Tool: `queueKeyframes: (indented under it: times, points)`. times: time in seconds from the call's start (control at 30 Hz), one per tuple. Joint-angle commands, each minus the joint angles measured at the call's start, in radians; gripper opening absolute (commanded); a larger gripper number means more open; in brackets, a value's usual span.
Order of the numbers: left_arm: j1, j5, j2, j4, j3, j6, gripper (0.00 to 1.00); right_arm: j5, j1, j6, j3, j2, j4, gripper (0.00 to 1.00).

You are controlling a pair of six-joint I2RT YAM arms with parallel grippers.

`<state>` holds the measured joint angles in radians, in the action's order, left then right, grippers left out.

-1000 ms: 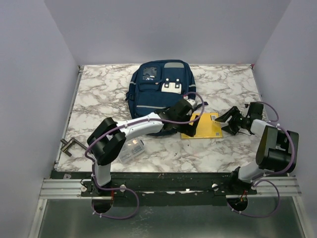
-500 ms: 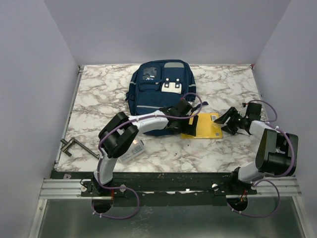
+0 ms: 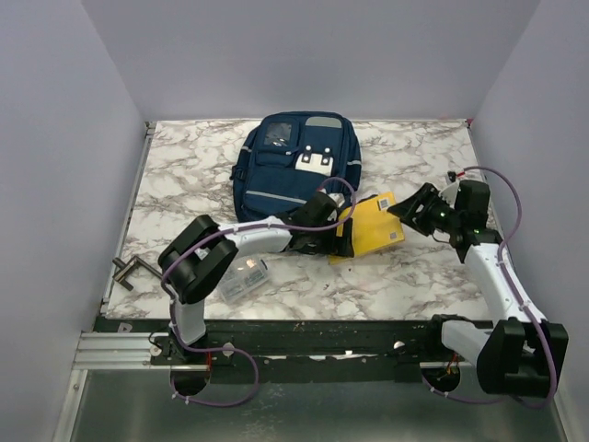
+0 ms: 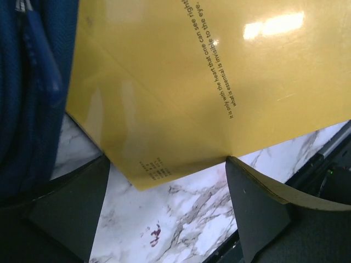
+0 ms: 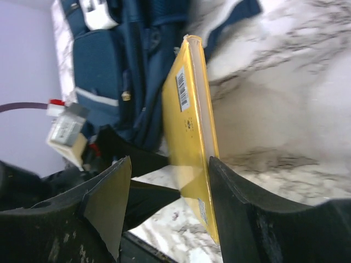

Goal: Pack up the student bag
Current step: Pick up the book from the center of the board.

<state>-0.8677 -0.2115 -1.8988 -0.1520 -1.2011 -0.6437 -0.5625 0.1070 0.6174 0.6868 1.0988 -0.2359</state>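
Starting at 9 o'clock on the marble worktop (image 3: 184, 175), a small metal tool (image 3: 132, 271) lies by the edge. A small clear plastic box (image 3: 242, 279) sits nearer 7 o'clock, beside the left arm's elbow. The student bag (image 3: 285, 170) lies flat at 12 o'clock, front pockets up, its lower edge towards the arms.

Just right of centre, the left pincer (image 3: 342, 238) reaches in below the bag's lower right corner. Its wrist view shows the jaws spread wide and gripping nothing, with the near edge of a yellow book (image 3: 375, 235) lying just past the fingertips. The book's left side is next to the navy fabric.

The book sits at about 3 o'clock from the bag's bottom corner, tipped up off the worktop, not lying flat. The right pincer (image 3: 405, 210) meets it from the 2 o'clock side. Seen from that wrist, the jaws stand apart with the book edge-on between them. One finger (image 5: 241, 213) is against the page side, and a gap shows between the other finger and the cover, so it is not clamped.

The step in hand looks like raising the book to feed it into the bag. Next, the right pincer likely needs to close on the book, while the left one sits open at the book's left edge. I cannot tell whether the bag's mouth is unzipped.
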Motion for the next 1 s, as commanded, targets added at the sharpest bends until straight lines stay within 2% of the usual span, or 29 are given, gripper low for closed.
queueKeyframes:
  times: [0.0,0.27,0.57,0.77,0.83,0.97]
  points:
    - [-0.024,-0.094,0.144,0.343,0.143,0.008,0.89,-0.149,-0.106,0.178,0.032,-0.049,-0.021,0.61]
    - [-0.051,-0.102,0.234,0.552,0.27,0.065,0.96,-0.032,-0.362,0.351,0.057,-0.039,0.1,0.59]
    - [-0.162,0.115,0.426,0.698,0.464,0.113,0.97,0.027,-0.472,0.57,-0.014,-0.075,0.282,0.59]
    - [-0.165,0.199,0.572,0.697,0.584,0.087,0.97,0.047,-0.493,0.63,-0.097,-0.11,0.339,0.59]
    - [-0.163,0.204,0.624,0.688,0.624,0.039,0.98,0.043,-0.516,0.689,-0.158,-0.116,0.424,0.58]
    - [-0.12,0.225,0.724,0.536,0.632,-0.109,0.98,0.033,-0.56,0.746,-0.206,-0.099,0.506,0.58]
